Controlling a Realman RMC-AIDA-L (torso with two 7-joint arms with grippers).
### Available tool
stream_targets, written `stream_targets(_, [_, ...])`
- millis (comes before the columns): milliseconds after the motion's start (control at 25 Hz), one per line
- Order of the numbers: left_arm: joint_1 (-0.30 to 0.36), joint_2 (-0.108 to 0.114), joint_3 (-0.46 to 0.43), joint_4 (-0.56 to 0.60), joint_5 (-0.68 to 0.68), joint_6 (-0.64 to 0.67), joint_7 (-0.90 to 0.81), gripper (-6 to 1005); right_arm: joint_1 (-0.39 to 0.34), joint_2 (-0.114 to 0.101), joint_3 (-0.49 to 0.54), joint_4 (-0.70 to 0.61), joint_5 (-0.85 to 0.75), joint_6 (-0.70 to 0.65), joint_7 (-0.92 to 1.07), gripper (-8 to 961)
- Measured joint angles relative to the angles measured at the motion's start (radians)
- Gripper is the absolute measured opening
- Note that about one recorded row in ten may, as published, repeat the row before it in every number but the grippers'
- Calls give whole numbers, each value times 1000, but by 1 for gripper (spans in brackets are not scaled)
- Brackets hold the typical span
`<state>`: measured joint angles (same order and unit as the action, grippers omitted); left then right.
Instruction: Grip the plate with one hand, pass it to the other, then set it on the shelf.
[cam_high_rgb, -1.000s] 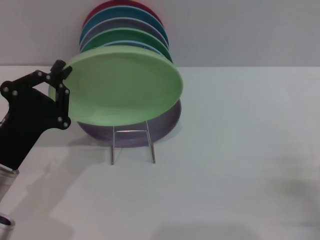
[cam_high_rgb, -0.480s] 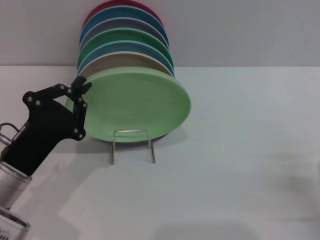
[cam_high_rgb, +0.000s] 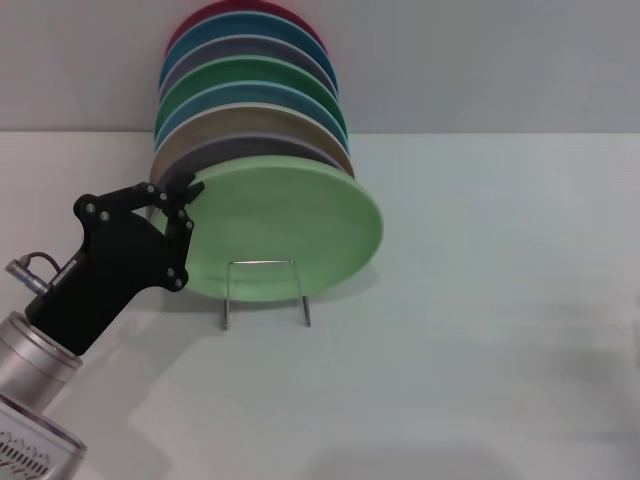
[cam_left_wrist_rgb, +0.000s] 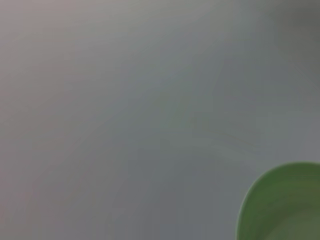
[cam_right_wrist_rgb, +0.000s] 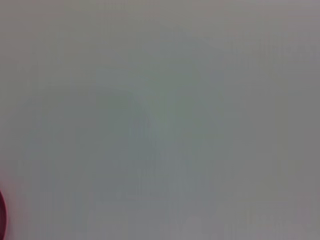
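The light mint-green plate (cam_high_rgb: 290, 225) is tilted, with its lower edge behind the upright wire loop of the silver shelf (cam_high_rgb: 304, 300) on the white table. My left gripper (cam_high_rgb: 184, 188), black, is shut on the plate's left rim. A curved part of the plate also shows in the left wrist view (cam_left_wrist_rgb: 285, 210). The right gripper is out of view; its wrist view shows pale surface and a red curved edge at lower left.
Several upright plates (cam_high_rgb: 250, 90) stand in a row behind the mint plate: red, blue, lavender, emerald green, blue, tan. The white table (cam_high_rgb: 480, 300) stretches to the right and front. A grey wall stands behind the row.
My left gripper has moved right and down with the mint plate. The plate has come down from over the rack to sit low behind the wire loop, uncovering more of the plates behind.
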<state>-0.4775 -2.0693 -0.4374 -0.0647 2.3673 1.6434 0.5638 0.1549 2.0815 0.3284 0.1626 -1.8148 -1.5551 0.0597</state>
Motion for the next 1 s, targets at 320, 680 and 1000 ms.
stream_targets(320, [10,0,15,-4,0,-48,1,90,3,0,0,0,0,0,0,334])
stream_targets(680, [16,-1,11,-18,-2,-76,2,95,10,0,-5,0,0,8,0,333])
stream_targets(1000, [69,3,-56,-39,-10,72,26,318,18,0,-9,0,-4,18,-7,334])
